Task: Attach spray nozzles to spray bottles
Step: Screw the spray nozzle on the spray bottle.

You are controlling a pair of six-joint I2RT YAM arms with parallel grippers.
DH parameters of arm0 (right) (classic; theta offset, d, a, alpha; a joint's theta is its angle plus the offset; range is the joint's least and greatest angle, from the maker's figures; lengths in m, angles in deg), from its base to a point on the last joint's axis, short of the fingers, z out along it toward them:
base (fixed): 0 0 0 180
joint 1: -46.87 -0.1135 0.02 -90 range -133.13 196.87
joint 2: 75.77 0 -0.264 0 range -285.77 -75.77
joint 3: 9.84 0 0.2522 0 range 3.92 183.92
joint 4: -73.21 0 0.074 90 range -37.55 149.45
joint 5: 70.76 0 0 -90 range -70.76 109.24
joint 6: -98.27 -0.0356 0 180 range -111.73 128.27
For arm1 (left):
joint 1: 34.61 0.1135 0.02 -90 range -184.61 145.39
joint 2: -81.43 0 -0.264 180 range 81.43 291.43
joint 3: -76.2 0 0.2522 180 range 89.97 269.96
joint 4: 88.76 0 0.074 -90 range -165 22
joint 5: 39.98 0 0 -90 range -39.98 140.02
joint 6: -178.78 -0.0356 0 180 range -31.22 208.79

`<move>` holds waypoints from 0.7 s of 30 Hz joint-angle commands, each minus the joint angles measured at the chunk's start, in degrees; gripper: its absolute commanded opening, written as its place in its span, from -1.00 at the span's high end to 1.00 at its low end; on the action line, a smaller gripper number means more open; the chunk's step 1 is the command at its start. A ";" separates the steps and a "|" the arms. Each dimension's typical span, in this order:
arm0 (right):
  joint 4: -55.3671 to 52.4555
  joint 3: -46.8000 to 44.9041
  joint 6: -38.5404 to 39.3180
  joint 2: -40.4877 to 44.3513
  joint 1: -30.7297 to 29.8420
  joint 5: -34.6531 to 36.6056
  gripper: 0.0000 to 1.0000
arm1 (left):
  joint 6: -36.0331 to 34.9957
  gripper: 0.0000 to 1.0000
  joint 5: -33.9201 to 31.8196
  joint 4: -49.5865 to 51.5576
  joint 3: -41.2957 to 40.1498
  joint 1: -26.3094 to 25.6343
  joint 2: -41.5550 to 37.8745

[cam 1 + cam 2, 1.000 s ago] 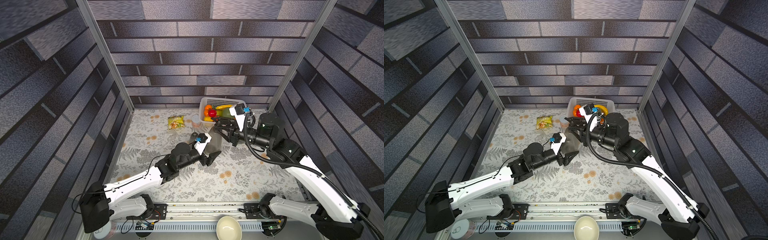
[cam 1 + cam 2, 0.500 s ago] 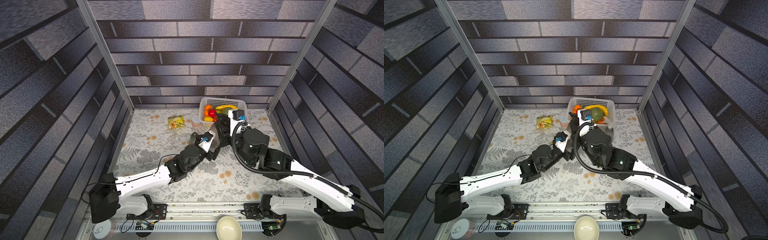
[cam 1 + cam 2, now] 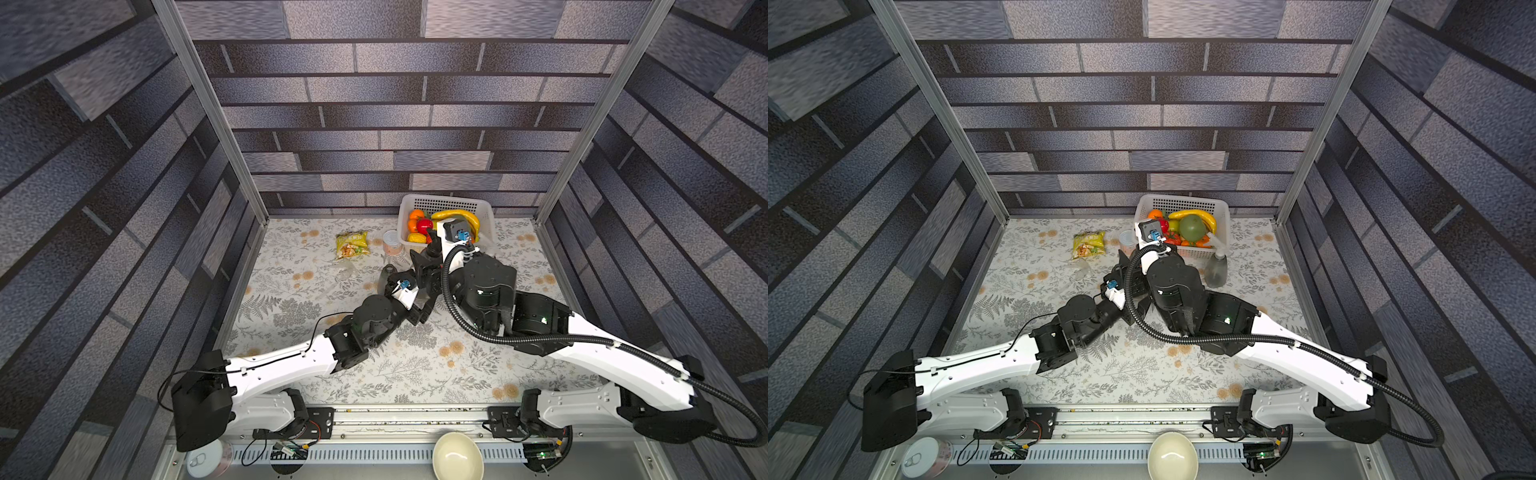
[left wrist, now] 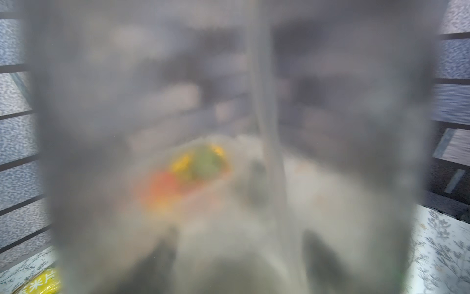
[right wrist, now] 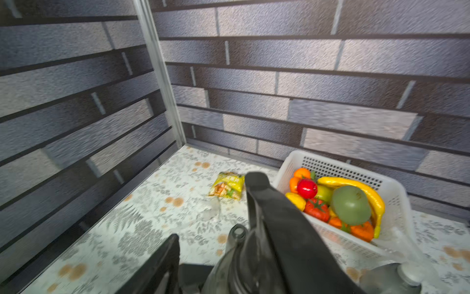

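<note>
A smoky-grey spray bottle fills the left wrist view, with a thin tube running down inside it. My left gripper is shut on its body, and its fingers show blurred through the plastic. My right gripper hovers right over it with its fingers apart, holding nothing. A second bottle with an open neck stands just left of both grippers. A third bottle, capped with a clear nozzle, stands by the basket. Another clear nozzle lies loose on the cloth. A black nozzle sits on the bottle I hold.
A white basket of toy fruit stands at the back right. A yellow snack bag and a pinkish tin can lie left of it. A cream bowl sits below the front rail. Brick-patterned walls close three sides.
The right arm turned its wrist, just above the left gripper. Its jaws went from shut to open. The left gripper kept its hold on the bottle.
</note>
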 commanded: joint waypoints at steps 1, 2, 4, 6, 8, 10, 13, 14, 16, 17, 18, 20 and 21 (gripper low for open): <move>-11.13 2.39 -0.71 4.12 -0.39 -12.93 -0.61 | 3.47 -0.16 11.34 1.02 -2.20 4.25 -5.20; -11.51 1.83 -0.72 5.51 -0.35 -15.69 -0.64 | 3.80 -0.17 12.95 1.65 -2.64 5.22 -6.19; -12.51 1.22 -1.06 7.96 -0.39 -18.56 -0.64 | 4.36 -0.17 15.73 3.16 -3.11 6.99 -8.09; -13.77 0.85 -0.46 10.24 -0.40 -20.54 -0.56 | 4.29 -0.16 18.49 5.08 -3.13 8.35 -9.89; -13.74 -0.07 0.60 12.46 -0.30 -19.38 -0.40 | 4.68 -0.16 22.39 6.00 -3.27 9.70 -11.11; -13.84 -0.90 2.60 14.01 0.60 -17.02 -0.22 | 5.61 -0.17 25.23 6.39 -3.46 10.42 -12.01; -12.71 -2.35 4.60 15.96 6.92 -22.55 0.04 | 6.28 -0.17 30.03 7.01 -3.73 10.94 -13.14; -11.49 -3.12 5.12 16.73 10.25 -28.35 0.06 | 6.61 -0.17 31.96 6.94 -3.84 11.02 -13.47; -9.65 -3.81 6.58 17.47 16.20 -39.28 0.12 | 8.24 -0.16 34.96 6.45 -4.05 11.09 -14.14; -9.04 -3.79 7.14 17.45 17.73 -41.71 0.12 | 8.90 -0.16 36.18 6.13 -4.10 11.02 -14.45; -9.23 -2.79 8.05 16.98 19.43 -44.21 0.14 | 9.92 -0.16 37.34 5.67 -4.15 11.00 -14.70; -9.59 -1.30 9.25 16.07 21.51 -50.38 0.17 | 11.47 -0.16 38.82 5.35 -3.88 10.98 -14.98; -9.06 -0.74 9.39 15.50 22.61 -55.27 0.17 | 11.89 -0.16 39.43 5.30 -3.78 10.86 -14.99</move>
